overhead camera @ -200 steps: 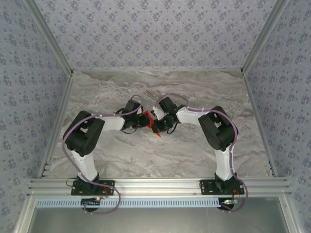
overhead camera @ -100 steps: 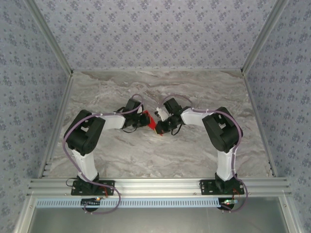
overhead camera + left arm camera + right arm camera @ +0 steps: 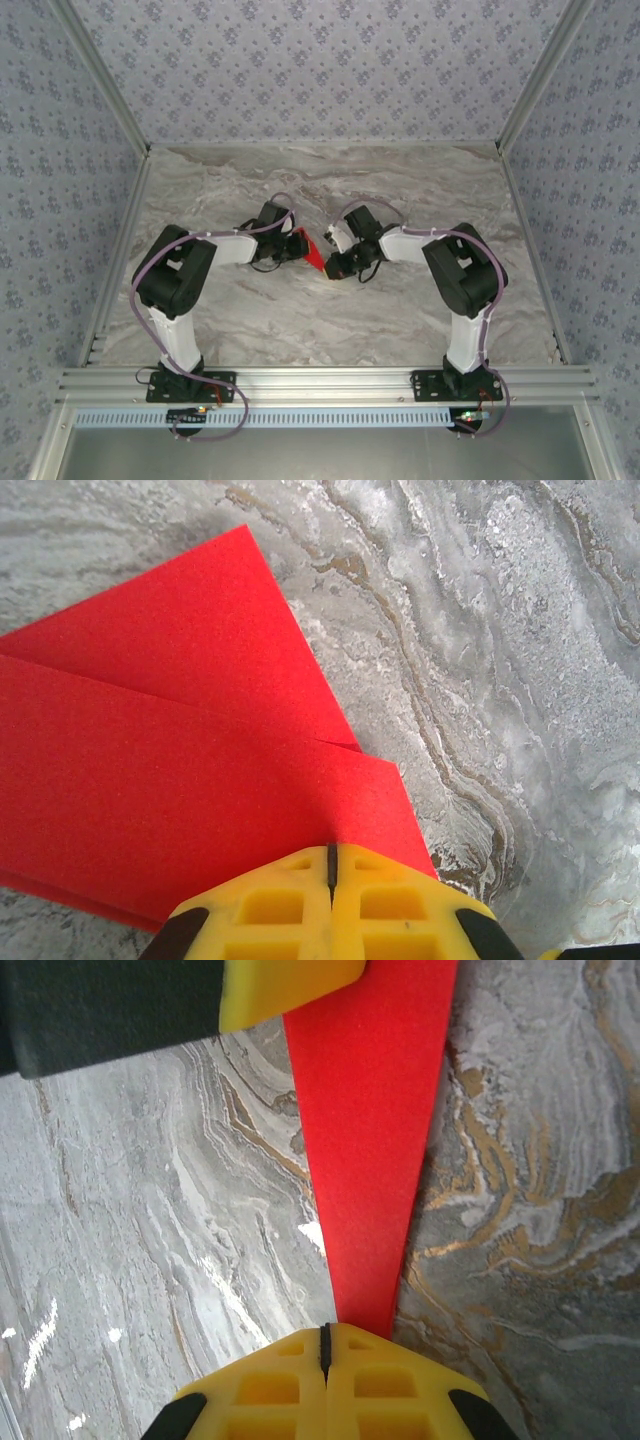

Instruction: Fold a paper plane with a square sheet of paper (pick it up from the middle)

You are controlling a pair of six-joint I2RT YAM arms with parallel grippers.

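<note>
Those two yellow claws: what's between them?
The red folded paper plane spans between left gripper and right gripper, seen from the top camera.

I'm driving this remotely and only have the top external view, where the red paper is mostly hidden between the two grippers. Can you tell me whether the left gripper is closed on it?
Observer: Yes. In the left wrist view the left gripper's yellow fingers are shut, pressed on the near edge of the paper plane.
Operator: And the right one?
Observer: The right gripper is shut too, at the paper's narrow tapering end.
Operator: Is the paper still a flat single sheet?
Observer: No. The left wrist view shows layered folds, one flap overlapping another, over the marble table.
</note>
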